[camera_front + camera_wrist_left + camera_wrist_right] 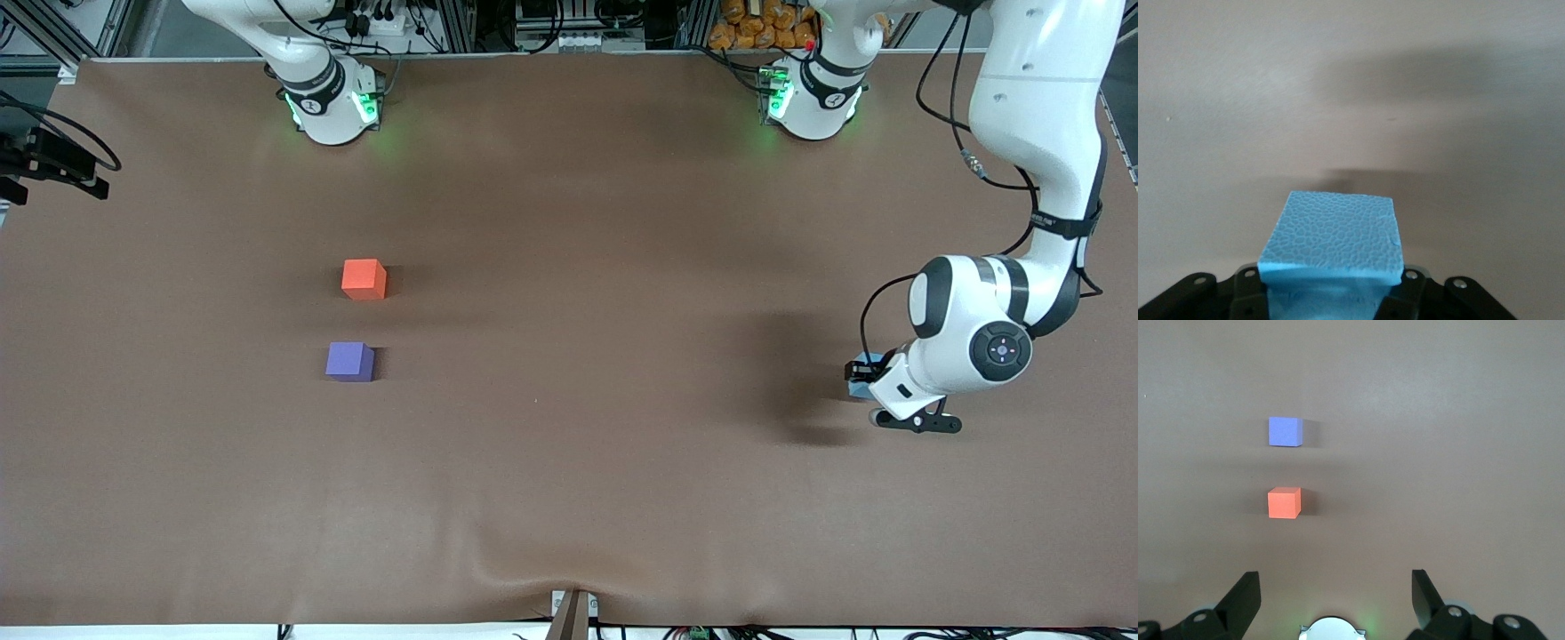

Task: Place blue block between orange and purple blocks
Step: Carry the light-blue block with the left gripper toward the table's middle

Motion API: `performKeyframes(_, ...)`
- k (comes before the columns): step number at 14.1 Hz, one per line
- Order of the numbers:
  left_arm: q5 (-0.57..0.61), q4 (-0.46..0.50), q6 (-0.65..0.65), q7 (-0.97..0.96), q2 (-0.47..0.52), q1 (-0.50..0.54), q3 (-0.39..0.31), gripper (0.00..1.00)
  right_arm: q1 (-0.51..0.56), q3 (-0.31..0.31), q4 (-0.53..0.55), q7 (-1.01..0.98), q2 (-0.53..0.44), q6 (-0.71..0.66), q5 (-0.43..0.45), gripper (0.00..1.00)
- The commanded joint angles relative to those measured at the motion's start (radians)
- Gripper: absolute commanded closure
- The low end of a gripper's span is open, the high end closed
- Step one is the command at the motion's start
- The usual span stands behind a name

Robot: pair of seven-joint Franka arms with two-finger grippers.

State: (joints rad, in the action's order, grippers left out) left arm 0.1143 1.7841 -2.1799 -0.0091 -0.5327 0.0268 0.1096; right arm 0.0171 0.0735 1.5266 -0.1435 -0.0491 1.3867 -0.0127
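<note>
Gripping the blue block point(1330, 235) between closed-in fingers, the left gripper point(864, 377) hangs over the table's left-arm end.

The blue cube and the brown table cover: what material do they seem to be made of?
The small sky-blue matte cube, held in the left claw, looks like foam: its face shows a fine pebbled cell pattern without shine. The brown table cover seems a soft matte sheet, perhaps paper or vinyl; it wrinkles near the front camera.
</note>
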Motion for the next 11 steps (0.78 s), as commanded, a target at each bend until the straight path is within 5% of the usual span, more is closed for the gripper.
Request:
performKeyframes(1,0.021,0.017,0.099,-0.089,0.071,-0.008,0.095,1.00,-0.005,0.003,0.003,0.002,-0.008,-0.006,-0.009,0.00)
performKeyframes(4,0.022,0.000,0.186,-0.260,0.068,-0.042,0.220,1.00,-0.009,0.003,0.003,0.001,-0.008,-0.011,-0.009,0.00)
performKeyframes(7,-0.002,-0.052,0.213,-0.424,0.051,-0.198,0.236,1.00,-0.008,0.005,0.004,0.002,-0.008,-0.011,-0.010,0.00)
performKeyframes(11,-0.054,-0.233,0.213,-0.658,-0.113,-0.422,0.232,1.00,-0.011,0.005,0.004,0.002,-0.008,-0.015,-0.009,0.00)
